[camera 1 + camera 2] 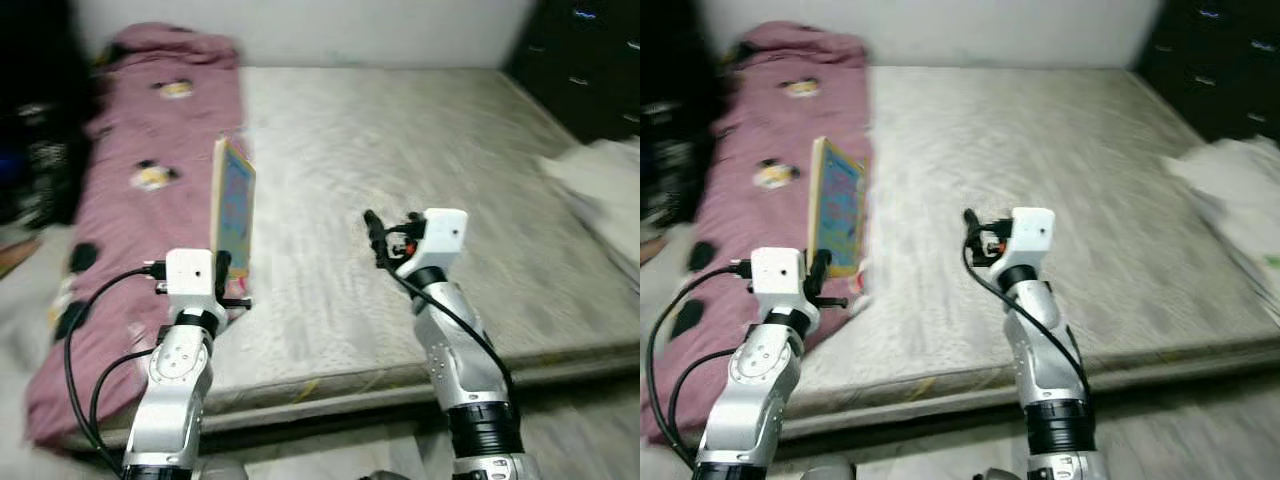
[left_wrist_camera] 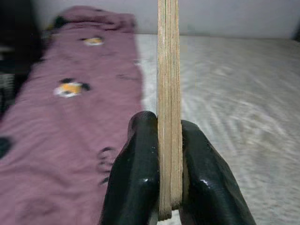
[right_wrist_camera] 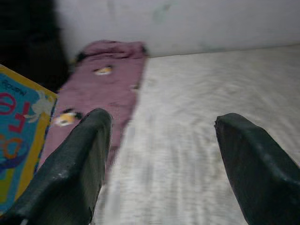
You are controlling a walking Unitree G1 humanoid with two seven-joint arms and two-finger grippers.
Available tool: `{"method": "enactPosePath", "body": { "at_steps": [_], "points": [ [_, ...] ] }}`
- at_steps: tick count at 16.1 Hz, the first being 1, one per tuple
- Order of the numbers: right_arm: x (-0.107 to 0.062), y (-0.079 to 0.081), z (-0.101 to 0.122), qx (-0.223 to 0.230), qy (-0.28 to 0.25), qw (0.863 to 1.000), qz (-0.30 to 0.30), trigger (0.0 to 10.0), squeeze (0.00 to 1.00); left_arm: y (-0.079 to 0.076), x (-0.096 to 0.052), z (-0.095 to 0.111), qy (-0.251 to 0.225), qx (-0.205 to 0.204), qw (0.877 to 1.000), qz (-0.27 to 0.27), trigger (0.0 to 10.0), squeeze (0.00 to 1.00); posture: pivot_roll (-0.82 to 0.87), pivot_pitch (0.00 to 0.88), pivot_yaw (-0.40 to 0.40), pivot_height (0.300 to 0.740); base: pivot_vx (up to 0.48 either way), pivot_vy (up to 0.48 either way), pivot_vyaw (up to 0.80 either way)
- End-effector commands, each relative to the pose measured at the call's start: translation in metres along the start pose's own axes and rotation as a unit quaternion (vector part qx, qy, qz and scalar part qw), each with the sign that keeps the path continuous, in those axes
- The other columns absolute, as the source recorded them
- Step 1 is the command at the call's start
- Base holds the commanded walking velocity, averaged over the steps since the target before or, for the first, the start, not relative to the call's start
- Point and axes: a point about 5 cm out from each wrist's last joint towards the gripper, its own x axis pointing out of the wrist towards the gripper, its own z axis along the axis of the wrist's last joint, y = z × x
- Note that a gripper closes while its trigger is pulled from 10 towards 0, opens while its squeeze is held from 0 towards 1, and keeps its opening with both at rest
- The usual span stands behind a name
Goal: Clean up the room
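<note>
Clamped upright at centre-left by the left gripper (image 1: 228, 272) was a thin blue-and-yellow wooden puzzle board, while the right gripper (image 3: 161, 140) was held open over the grey mattress (image 1: 400, 150).

A bare grey mattress (image 1: 400, 170) lies across the middle of the scene. Along its left side lies a long mauve blanket (image 1: 150, 200) with small yellow and black patches. A white wall (image 1: 330, 25) stands behind the mattress. Right of the mattress are a dark cabinet (image 1: 590, 60) and crumpled white cloth (image 1: 600, 185).
</note>
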Motion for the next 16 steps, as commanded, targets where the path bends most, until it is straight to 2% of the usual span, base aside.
{"method": "enactPosePath", "body": {
  "at_steps": [1, 8, 16],
  "points": [
    [0.0004, -0.0049, 0.0007, 0.002, 0.001, 1.000, -0.010, 10.0, 0.00, -0.0042, 0.0018, 0.0088, -0.021, 0.002, 1.000, -0.007, 10.0, 0.00, 0.10, 0.000, -0.056, 0.740, 0.000, 0.000, 0.00],
    [0.0027, -0.0046, 0.0009, 0.006, 0.000, 1.000, -0.009, 10.0, 0.00, -0.0055, 0.0043, 0.0101, -0.024, -0.004, 1.000, -0.009, 10.0, 0.00, 0.10, 0.000, -0.059, 0.740, 0.000, 0.000, 0.00],
    [0.0036, -0.0026, -0.0001, 0.009, 0.001, 1.000, 0.000, 10.0, 0.00, -0.0031, 0.0037, 0.0101, -0.023, -0.010, 1.000, -0.005, 10.0, 0.00, 0.10, 0.000, -0.058, 0.740, 0.000, -0.247, 0.00]
  ]
}}
